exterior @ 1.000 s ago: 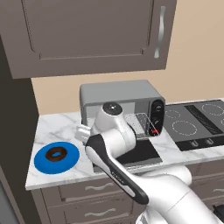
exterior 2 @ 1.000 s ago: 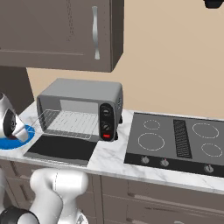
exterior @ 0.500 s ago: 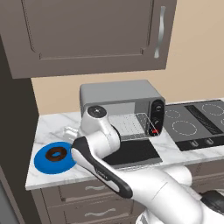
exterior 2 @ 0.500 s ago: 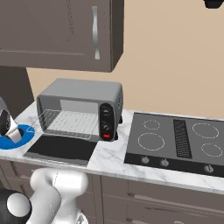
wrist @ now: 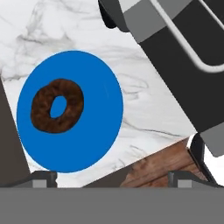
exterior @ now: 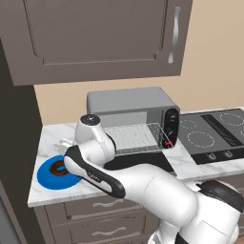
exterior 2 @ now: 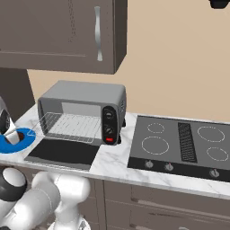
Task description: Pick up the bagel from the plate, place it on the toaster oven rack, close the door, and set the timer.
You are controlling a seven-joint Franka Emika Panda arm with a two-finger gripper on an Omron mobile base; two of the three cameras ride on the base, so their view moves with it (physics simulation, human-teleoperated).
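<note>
Dark brown ring-shaped bagel [wrist: 57, 105] is lying on flat blue round plate [wrist: 96, 131], left of frame; gripper [wrist: 111, 178] is hovering above, jaws wide, holding nothing.

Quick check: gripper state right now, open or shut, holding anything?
Gripper: open and empty, above the plate; the bagel lies on it, untouched.

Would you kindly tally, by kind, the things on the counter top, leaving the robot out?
Bagel: 1
Plate: 1
Toaster oven, door folded down: 1
Cooktop: 1
Total: 4
</note>
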